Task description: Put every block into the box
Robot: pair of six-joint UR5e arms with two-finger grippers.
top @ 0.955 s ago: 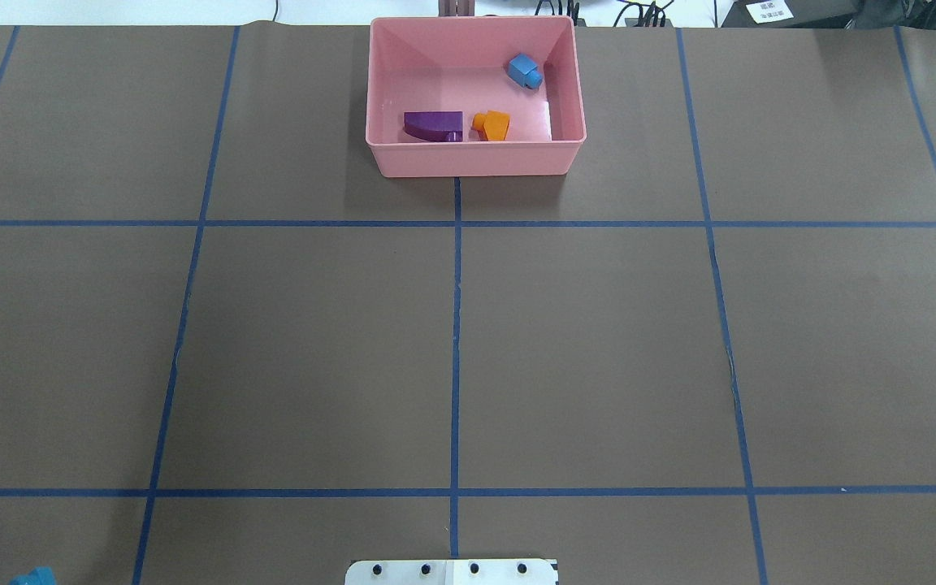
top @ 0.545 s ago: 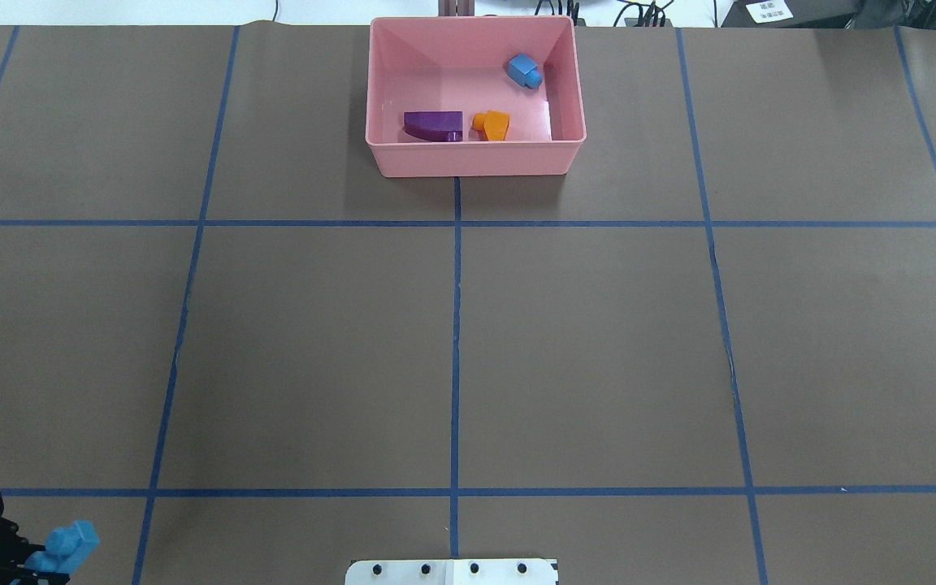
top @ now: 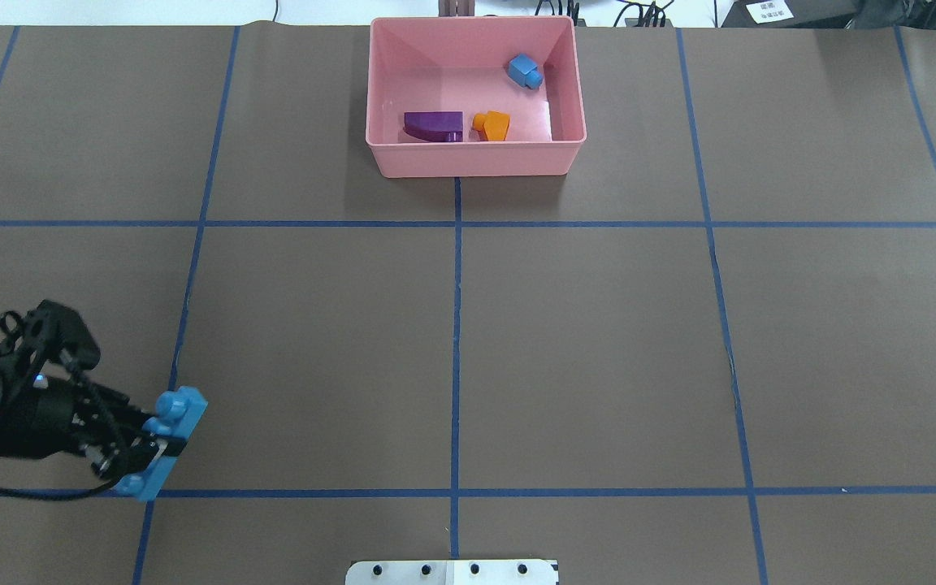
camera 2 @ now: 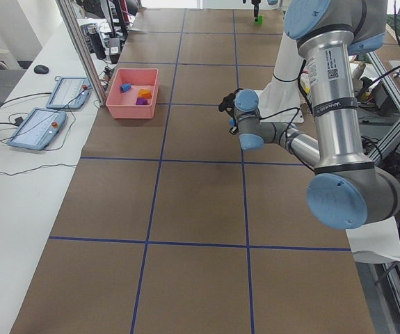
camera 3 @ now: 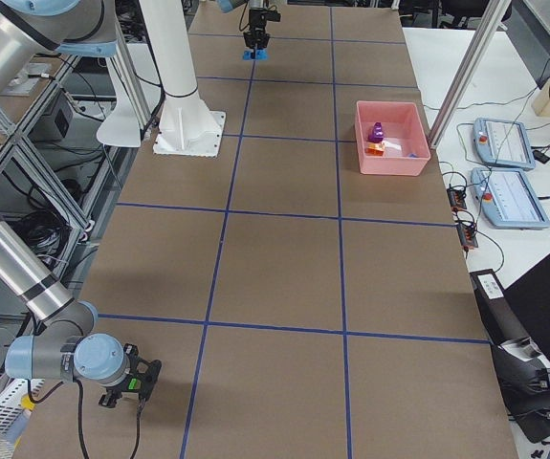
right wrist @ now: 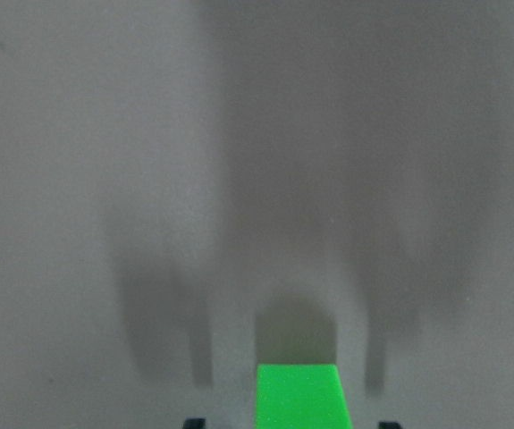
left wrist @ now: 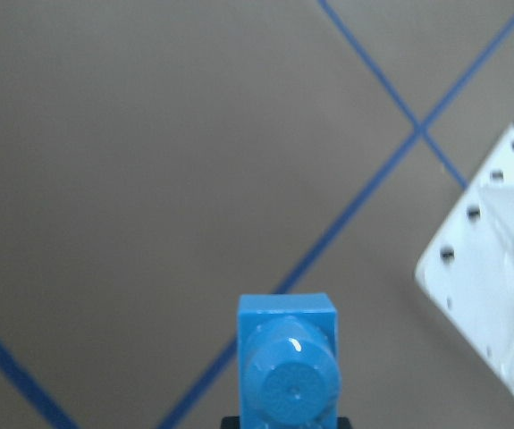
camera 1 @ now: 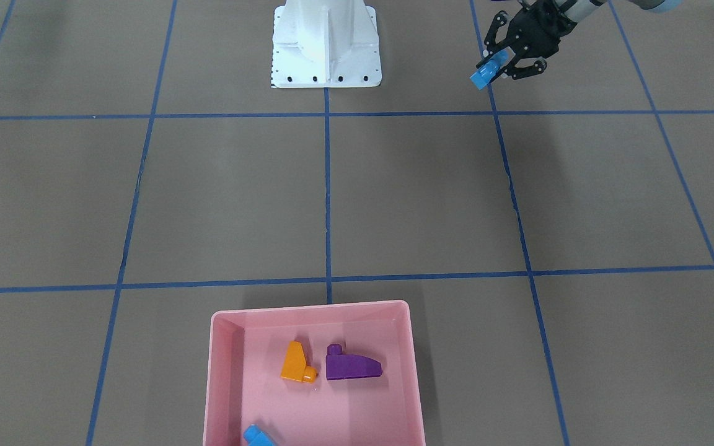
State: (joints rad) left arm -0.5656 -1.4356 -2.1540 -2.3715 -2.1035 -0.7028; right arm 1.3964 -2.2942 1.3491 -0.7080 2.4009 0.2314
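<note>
- Roughly three fifths done, counting what lies in the box against what does not.
- Nearest, by the near-left corner of the desk (top: 598, 341): left end effector (top: 155, 447) clamped on the long blue block (top: 182, 409). Gripped about mid-length and carried clear of the surface. Well apart from the box, so a long diagonal carry left to make, then a release.
- Also on the near side, out at the desk's right end: right end effector (camera 3: 131, 382) low over the green block (right wrist: 298, 395). Fingertips (right wrist: 194, 422) showing apart from the block on either side, so read as wide and straddling, not clamped. Cannot tell whether resting on the desk or just off it. Likely left here: close, lift, carry along the desk, drop.
- Farthest, against the middle of the desk's far edge: the box (top: 472, 158), holding three blocks. Purple block (top: 433, 124) and orange block (top: 492, 124) just beside each other along the box's near wall. Small blue block (top: 524, 71) apart from them, in the box's far-right corner.
- Two of five outstanding, each attended by an end effector; neither yet over the box.
</note>
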